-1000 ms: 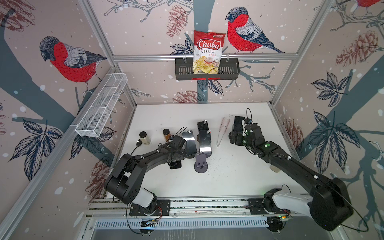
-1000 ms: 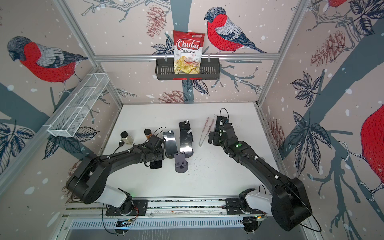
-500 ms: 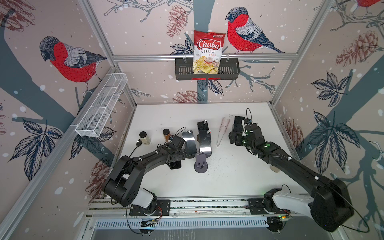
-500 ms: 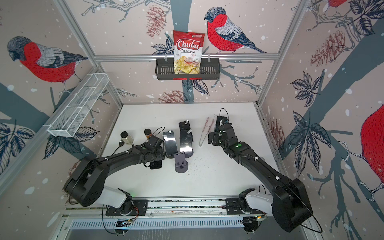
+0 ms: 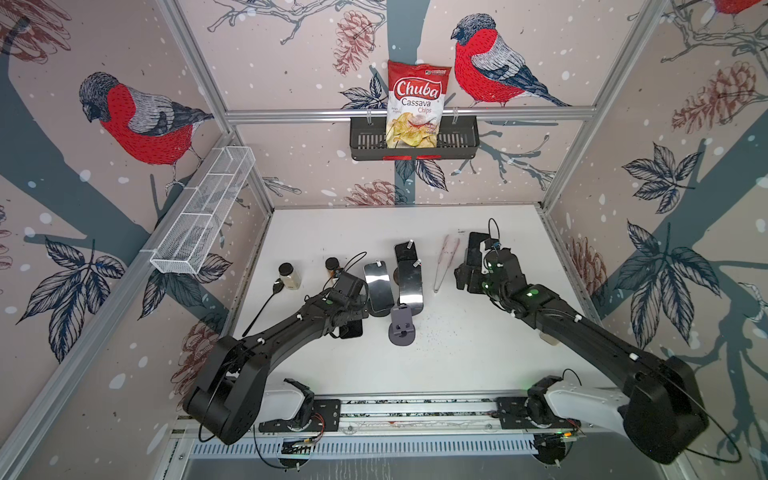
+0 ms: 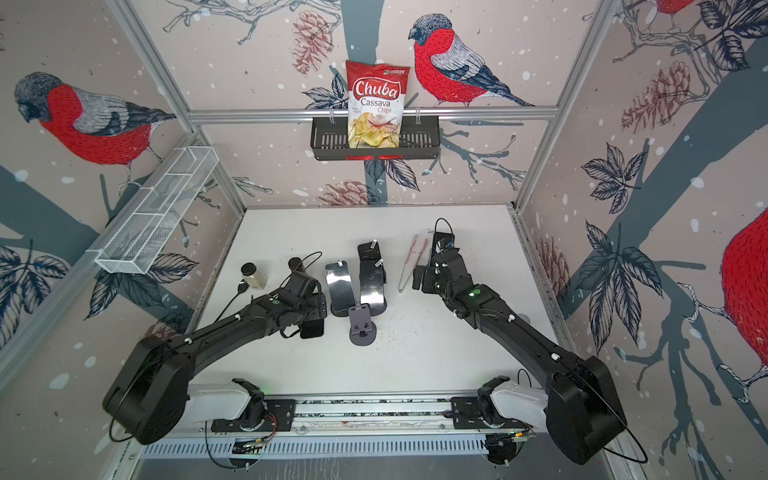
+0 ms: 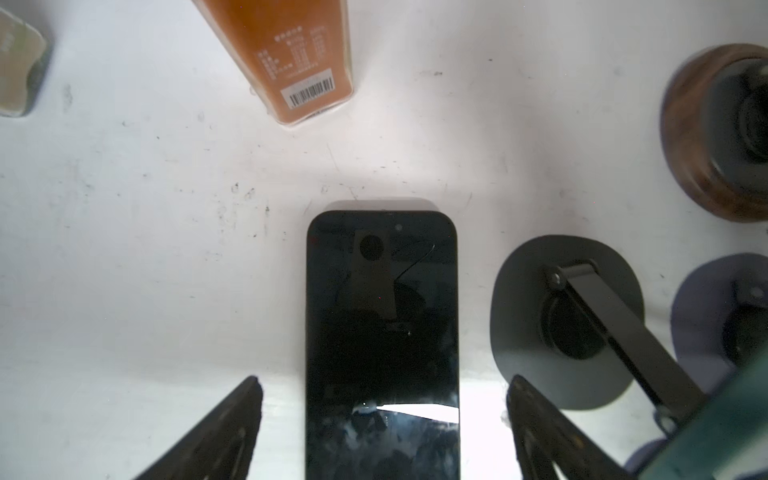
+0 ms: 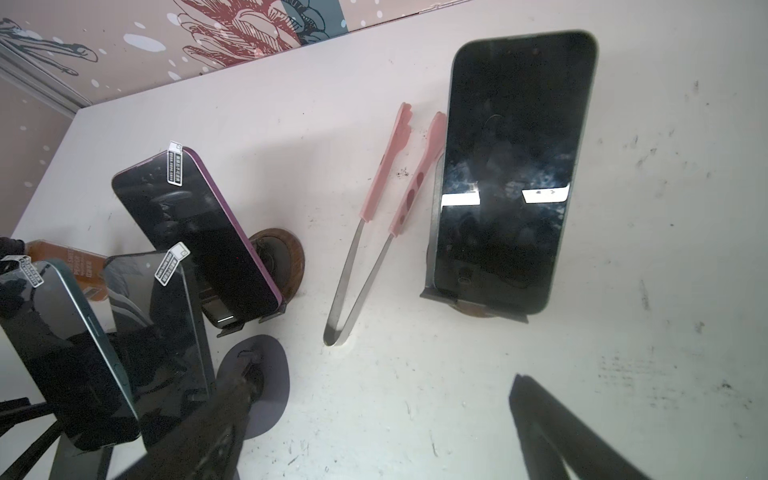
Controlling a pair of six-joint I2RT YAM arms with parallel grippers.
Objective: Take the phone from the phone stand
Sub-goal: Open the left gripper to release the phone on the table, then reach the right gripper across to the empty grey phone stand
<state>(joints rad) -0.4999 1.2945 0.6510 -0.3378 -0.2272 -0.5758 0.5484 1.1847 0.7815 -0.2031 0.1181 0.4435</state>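
Both top views show one white table [image 5: 457, 353]. One white wire basket [image 5: 203, 216] hangs on the left wall. One black wall basket [image 5: 457, 137] on the back wall holds one Chuba cassava chips bag [image 5: 417, 104].

There are five phones. Four lean tilted on stands: a lone phone [image 8: 511, 166], a purple-edged phone [image 8: 195, 224], a teal-edged phone [image 8: 62, 353] and a middle phone [image 8: 166, 332]. The fifth, the flat phone [image 7: 382, 311], lies screen-up on the table just beside a black round-based stand [image 7: 523, 299].

The left gripper [image 7: 382, 382] straddles the flat phone, its fingers spread and clear of both edges. The right gripper [image 8: 382, 370] is spread too, with only bare table between its fingers, near the lone phone.

One lavender stand [image 5: 401, 328] sits in front of the cluster. One pair of pink-handled tongs [image 8: 381, 174] lies beside the lone phone. There are two spice jars, a pale-filled jar [image 5: 289, 277] and an orange-filled jar [image 7: 291, 50].
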